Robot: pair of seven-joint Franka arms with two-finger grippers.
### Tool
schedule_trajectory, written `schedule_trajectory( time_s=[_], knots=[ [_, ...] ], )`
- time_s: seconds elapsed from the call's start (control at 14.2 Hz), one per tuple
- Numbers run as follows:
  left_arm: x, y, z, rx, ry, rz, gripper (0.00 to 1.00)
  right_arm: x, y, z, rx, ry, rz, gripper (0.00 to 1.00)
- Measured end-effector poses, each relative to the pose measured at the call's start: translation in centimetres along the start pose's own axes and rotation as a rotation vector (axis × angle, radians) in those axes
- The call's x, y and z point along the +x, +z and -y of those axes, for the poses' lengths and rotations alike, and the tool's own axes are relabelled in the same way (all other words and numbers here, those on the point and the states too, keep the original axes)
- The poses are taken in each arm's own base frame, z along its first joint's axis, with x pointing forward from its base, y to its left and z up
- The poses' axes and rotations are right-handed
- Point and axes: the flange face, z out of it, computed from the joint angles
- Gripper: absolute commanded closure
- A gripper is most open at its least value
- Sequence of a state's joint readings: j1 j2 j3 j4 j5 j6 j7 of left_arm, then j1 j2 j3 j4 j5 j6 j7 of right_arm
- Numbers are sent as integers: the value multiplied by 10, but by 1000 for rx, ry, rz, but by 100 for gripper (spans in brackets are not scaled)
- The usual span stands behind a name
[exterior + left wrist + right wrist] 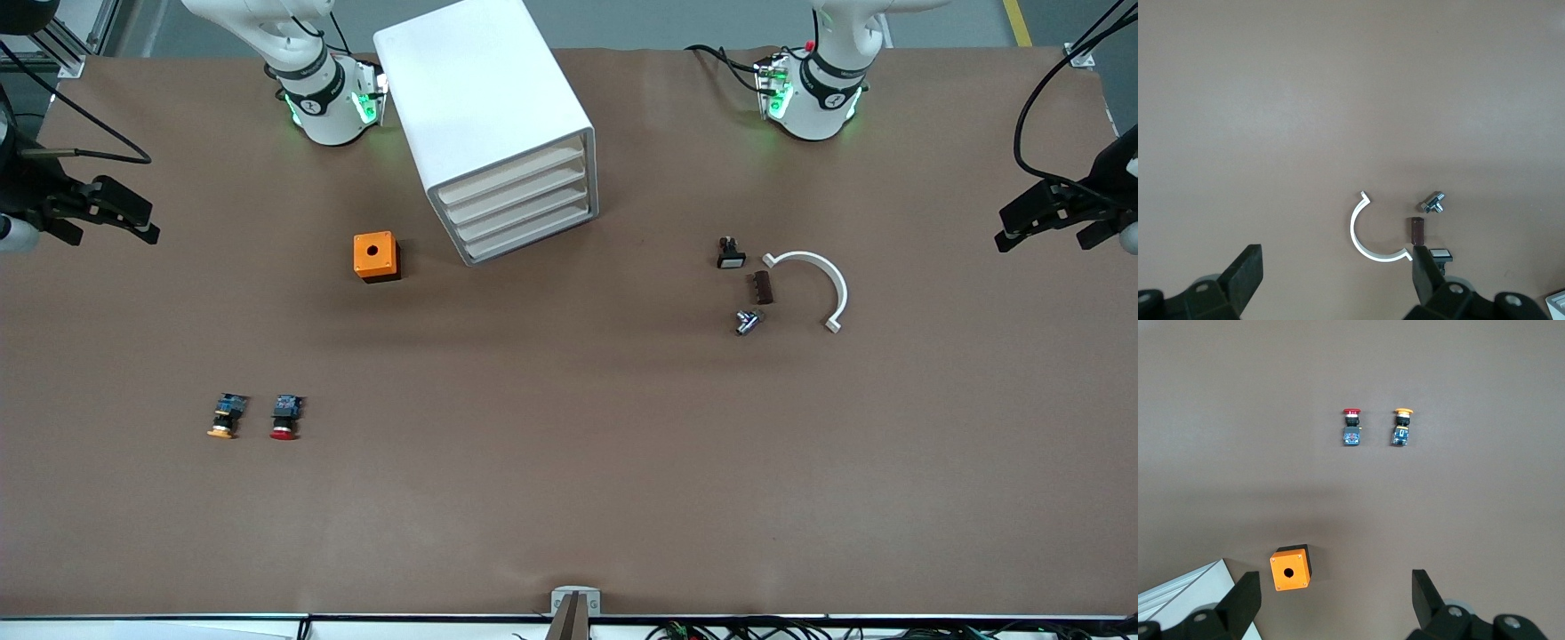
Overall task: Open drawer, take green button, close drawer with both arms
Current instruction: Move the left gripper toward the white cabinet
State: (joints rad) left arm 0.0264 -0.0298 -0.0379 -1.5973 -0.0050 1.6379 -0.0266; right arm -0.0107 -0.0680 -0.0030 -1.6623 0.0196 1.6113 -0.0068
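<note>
The white box cabinet [493,124] is standing near the robots' bases, nearer the right arm's base, turned at an angle so that its four drawer fronts are facing the front camera and slightly toward the left arm's end of the table. All four drawers [518,206] are sitting flush and closed. This angle probably lets either arm reach the fronts. The green-capped button is not showing in any view; it is presumably lying inside one of the closed drawers, and which one cannot be told.

The orange box [376,256] with a hole in its top is resting on the table beside the cabinet, toward the right arm's end. Nothing is visible in the hole. Nearer the front camera, a red-capped button [285,416] and a yellow-capped button [226,416] are lying side by side, close but apart.

Toward the left arm's end, a white curved clamp [813,284], a small brown block [763,287], a metal bolt [749,321] and a small white-faced switch [730,253] are lying clustered near one another.

The left gripper [1336,283] is hanging over bare table at the left arm's end, fingers spread wide and holding nothing. The right gripper [1335,603] is hanging over the right arm's end, likewise spread wide and holding nothing. Both arms are waiting; the drawer is not yet opened.
</note>
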Motion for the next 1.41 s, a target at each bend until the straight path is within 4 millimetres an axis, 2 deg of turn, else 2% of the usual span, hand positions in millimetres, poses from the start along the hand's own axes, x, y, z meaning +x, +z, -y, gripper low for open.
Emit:
schedule_trajectory(
  time_s=[0.42, 0.71, 0.92, 1.13, 1.41],
  knots=[
    [2, 4, 1, 0, -3, 9, 1, 0, 0, 0, 0, 0, -1, 0],
    [11, 29, 8, 0, -14, 62, 1, 0, 0, 0, 0, 0, 0, 0],
    [25, 69, 5, 1, -30, 131, 1, 0, 0, 0, 0, -1, 0, 0],
    [40, 123, -5, 12, -112, 219, 1, 0, 0, 0, 0, -1, 0, 0],
    [48, 204, -61, 53, -171, 346, 1, 0, 1, 1, 0, -1, 2, 0]
  ],
)
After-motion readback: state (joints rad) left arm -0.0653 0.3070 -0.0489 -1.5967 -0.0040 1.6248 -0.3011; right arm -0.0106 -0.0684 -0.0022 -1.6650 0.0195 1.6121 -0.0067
